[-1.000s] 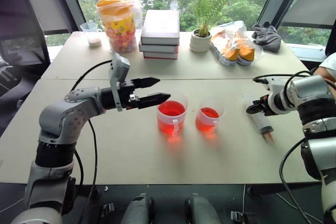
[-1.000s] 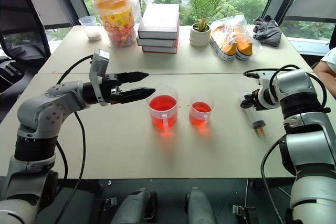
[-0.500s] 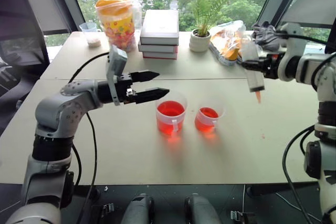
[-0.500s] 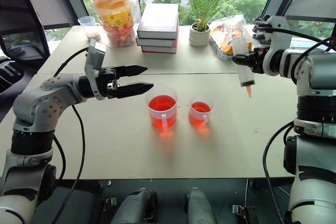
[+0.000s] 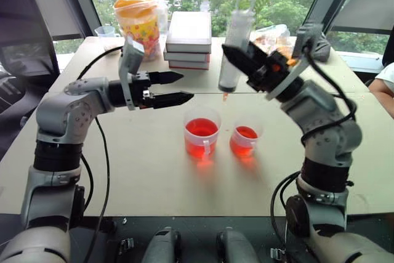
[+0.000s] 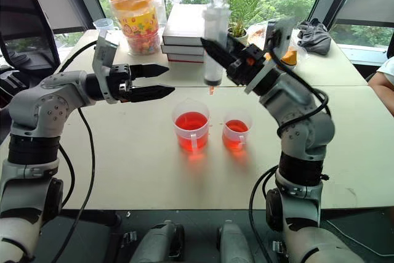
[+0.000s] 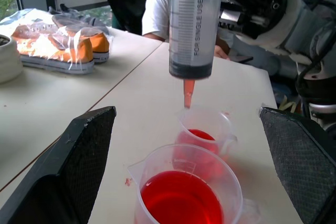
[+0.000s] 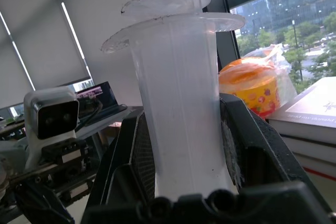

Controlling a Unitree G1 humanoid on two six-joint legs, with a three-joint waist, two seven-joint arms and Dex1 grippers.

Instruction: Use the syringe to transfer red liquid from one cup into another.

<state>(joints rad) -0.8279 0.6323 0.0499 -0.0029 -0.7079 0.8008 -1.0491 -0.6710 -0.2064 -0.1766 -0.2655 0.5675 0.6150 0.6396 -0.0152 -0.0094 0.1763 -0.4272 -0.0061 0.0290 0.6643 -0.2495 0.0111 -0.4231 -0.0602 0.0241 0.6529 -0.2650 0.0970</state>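
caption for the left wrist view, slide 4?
Syringe held upright by the right gripper, orange tip above the two cups of red liquid, framed by the open left gripper.

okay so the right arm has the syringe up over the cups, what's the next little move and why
Probably lower the syringe so its tip dips into the larger cup. The right gripper holds it upright, tip above the red liquid, plunger pushed in, barrel apparently empty.
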